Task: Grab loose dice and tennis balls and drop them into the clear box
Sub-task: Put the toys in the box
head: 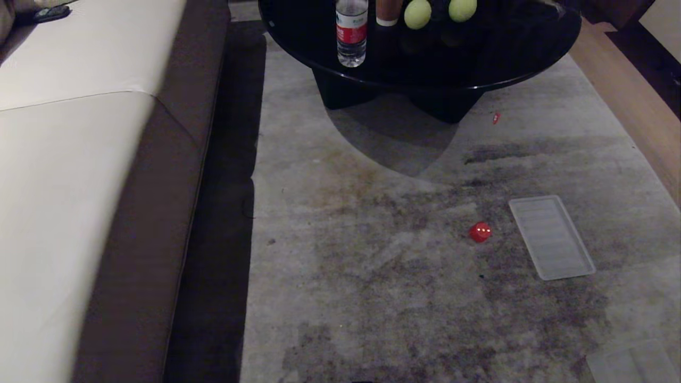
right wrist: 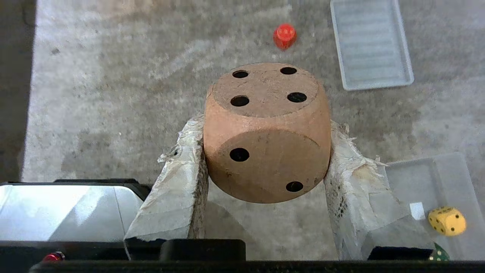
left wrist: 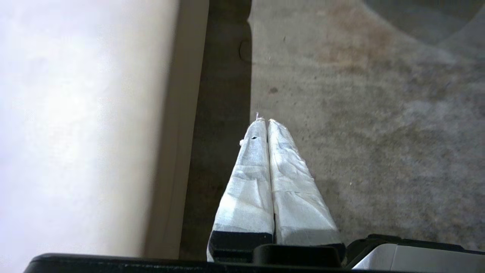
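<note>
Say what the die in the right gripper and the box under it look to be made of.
Tan die: probably wood or cork, matte, with a grainy, speckled surface and drilled dark pips. Box: translucent plastic, smooth; the carpet shows faintly through its walls.

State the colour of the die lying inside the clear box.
Yellow with black pips; the right wrist view shows it best.

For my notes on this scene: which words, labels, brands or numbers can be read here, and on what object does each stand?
Water bottle, red and white label: has print, too blurred to read.
Tan die: pips only, faces of four and two.
Yellow die, red die: pips only, too small to count.
No other text.
</note>
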`<state>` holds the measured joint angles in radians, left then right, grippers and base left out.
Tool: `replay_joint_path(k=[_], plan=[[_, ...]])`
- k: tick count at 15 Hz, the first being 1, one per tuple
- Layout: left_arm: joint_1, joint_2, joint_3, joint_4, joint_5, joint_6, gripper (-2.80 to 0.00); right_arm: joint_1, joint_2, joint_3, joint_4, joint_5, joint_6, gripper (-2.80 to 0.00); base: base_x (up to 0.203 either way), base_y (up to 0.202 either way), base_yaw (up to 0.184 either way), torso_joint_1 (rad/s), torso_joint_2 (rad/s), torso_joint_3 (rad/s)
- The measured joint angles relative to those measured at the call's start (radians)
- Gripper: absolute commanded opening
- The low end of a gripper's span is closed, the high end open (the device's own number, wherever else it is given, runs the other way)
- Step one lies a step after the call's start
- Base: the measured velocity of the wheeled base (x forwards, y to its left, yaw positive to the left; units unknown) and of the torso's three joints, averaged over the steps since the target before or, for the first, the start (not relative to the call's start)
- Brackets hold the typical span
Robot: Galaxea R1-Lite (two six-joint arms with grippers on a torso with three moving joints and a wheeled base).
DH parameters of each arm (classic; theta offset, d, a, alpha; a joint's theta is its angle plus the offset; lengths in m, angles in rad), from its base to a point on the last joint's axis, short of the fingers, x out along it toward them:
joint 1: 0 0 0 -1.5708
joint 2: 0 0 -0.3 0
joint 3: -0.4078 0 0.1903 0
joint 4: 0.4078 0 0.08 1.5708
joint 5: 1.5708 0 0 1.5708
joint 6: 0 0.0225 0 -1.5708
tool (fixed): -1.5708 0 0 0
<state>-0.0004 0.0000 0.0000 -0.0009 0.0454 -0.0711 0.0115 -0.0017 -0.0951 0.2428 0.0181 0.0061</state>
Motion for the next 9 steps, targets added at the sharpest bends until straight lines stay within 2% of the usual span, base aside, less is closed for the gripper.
replay_joint_path(k=[9], plan=[[0.000,0.000,0.000,0.000,0.001,-0.001,-2.80,0.000,0.000,0.000,0.000,0.000,0.000,-2.80,0.000,0.000,0.000,0.004,0.00,0.202]])
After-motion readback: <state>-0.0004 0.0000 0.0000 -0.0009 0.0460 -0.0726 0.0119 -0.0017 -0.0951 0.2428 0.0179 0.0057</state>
